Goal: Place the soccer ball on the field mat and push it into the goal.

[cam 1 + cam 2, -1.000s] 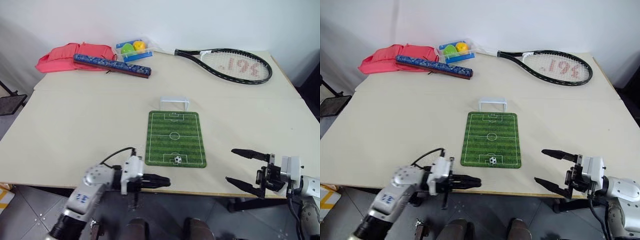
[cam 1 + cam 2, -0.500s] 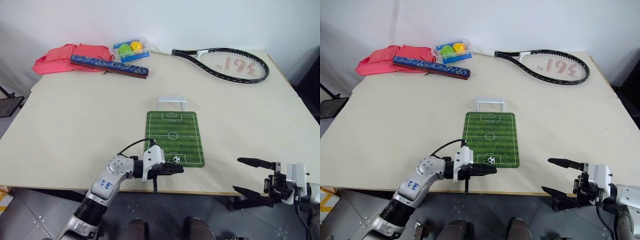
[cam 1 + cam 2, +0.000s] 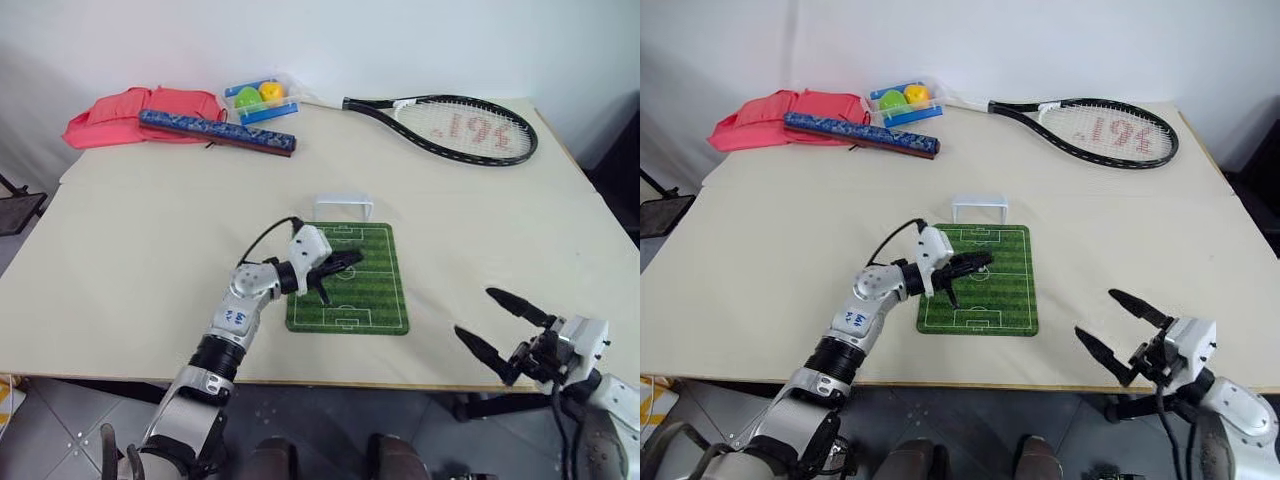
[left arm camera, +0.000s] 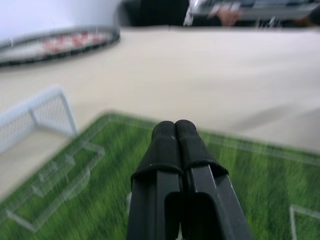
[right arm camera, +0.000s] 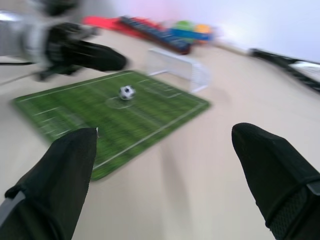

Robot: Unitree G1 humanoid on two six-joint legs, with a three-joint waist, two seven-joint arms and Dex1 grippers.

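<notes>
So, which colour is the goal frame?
White; the goal shows best in the right wrist view.

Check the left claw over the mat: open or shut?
Shut. The left claw has both black fingers pressed together, no gap, above the field mat.

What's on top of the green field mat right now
On the field mat the soccer ball sits near the centre circle. The shut left gripper hovers over it, covering part of the mat in the head views.
</notes>
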